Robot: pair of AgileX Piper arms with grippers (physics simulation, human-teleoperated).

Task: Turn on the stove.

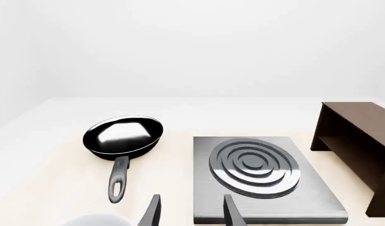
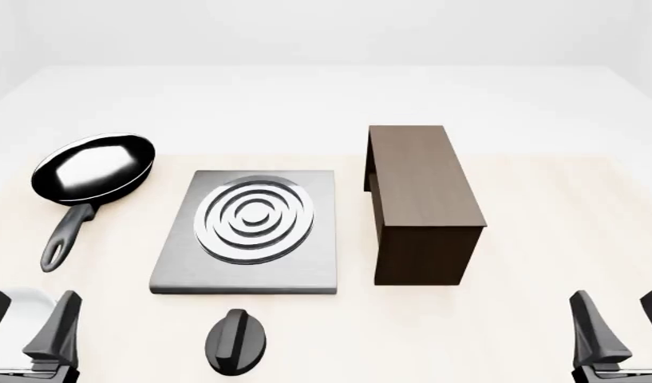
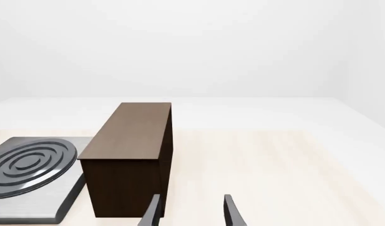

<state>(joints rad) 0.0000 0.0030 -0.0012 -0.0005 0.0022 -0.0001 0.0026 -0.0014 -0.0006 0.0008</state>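
Stove (image 2: pixel 251 239) untouched, knob (image 2: pixel 236 341) nearest, left hand (image 2: pixel 29 327) and right hand (image 2: pixel 621 323) low, fingers apart

The stove (image 2: pixel 251 235) slab is matte grey metal with concentric silver burner rings. The knob (image 2: pixel 236 341) is black with a ridged grip. The frying pan (image 2: pixel 93 169) is glossy black with a grey handle. The box (image 2: pixel 421 199) is dark brown wood-grain. The table (image 2: pixel 560 239) is pale beige. Both gripper finger sets are dark grey.
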